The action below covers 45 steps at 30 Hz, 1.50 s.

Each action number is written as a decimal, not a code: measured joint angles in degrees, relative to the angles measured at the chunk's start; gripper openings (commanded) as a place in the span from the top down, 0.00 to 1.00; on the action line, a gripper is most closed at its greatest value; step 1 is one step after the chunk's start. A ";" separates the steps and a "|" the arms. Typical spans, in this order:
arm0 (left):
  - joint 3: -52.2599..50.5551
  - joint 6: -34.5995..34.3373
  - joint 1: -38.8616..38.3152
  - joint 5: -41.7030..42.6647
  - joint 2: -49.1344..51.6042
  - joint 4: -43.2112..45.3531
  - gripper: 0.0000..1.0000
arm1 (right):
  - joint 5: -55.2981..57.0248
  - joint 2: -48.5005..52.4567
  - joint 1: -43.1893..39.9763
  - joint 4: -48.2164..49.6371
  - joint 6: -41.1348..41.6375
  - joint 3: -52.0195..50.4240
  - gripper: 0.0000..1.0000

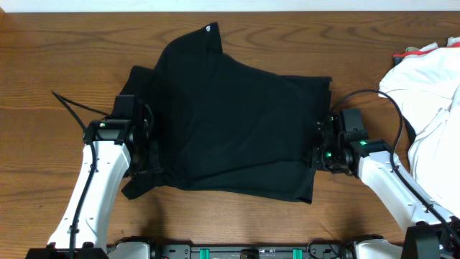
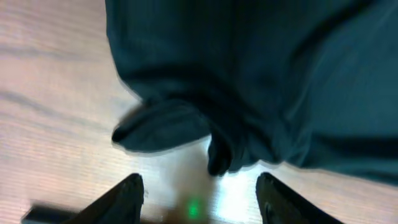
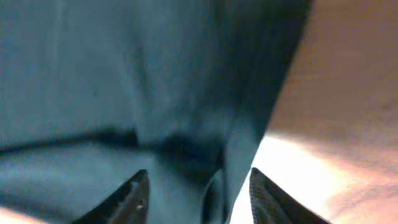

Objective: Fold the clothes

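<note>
The clothes, a black shirt (image 1: 230, 122), lie partly folded across the middle of the wooden table (image 1: 57, 57). A small white mark shows at the shirt's far corner. My left gripper (image 1: 149, 147) stands at the shirt's left edge, raised well above the wood. In the left wrist view the left gripper (image 2: 200, 186) is open over bare table, and a rumpled edge of the shirt (image 2: 249, 74) lies just beyond the fingertips. My right gripper (image 1: 318, 144) is at the shirt's right edge. The right gripper (image 3: 198, 186) is open, with a fold of the shirt (image 3: 124, 74) lying loose between its fingers.
A heap of white cloth (image 1: 431, 93) fills the right side of the table, close behind the right arm, with something red (image 1: 410, 52) at its far edge. A black cable (image 1: 72, 108) runs across the wood left of the left arm.
</note>
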 measured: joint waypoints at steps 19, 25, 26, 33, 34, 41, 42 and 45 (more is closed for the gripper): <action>-0.22 0.00 0.00 6.14 0.00 4.57 0.58 | -3.76 5.51 -0.07 -13.81 0.96 -0.11 0.51; -1.75 0.00 0.00 6.29 0.22 5.55 0.58 | -9.46 5.51 0.04 -14.21 -2.45 -0.11 0.54; -1.90 0.00 0.00 6.32 0.31 5.60 0.58 | -9.97 5.51 0.07 -14.14 -2.69 -0.11 0.56; -2.08 0.00 0.00 6.32 0.66 5.86 0.58 | -11.47 5.51 0.11 -10.54 -4.04 -0.74 0.73; -2.08 0.00 0.00 6.32 0.66 5.86 0.58 | -11.78 5.51 0.11 -10.49 -3.98 -1.20 0.76; -2.08 0.00 0.00 6.34 0.66 6.21 0.58 | -23.28 5.51 0.11 -13.99 -4.66 -2.34 0.80; -2.08 0.00 0.00 6.34 0.66 6.38 0.58 | -25.35 5.51 0.11 -13.99 -4.72 -2.34 0.81; -2.08 0.00 0.00 6.34 0.66 7.17 0.58 | -31.85 5.51 0.11 -14.21 -5.14 -2.34 0.82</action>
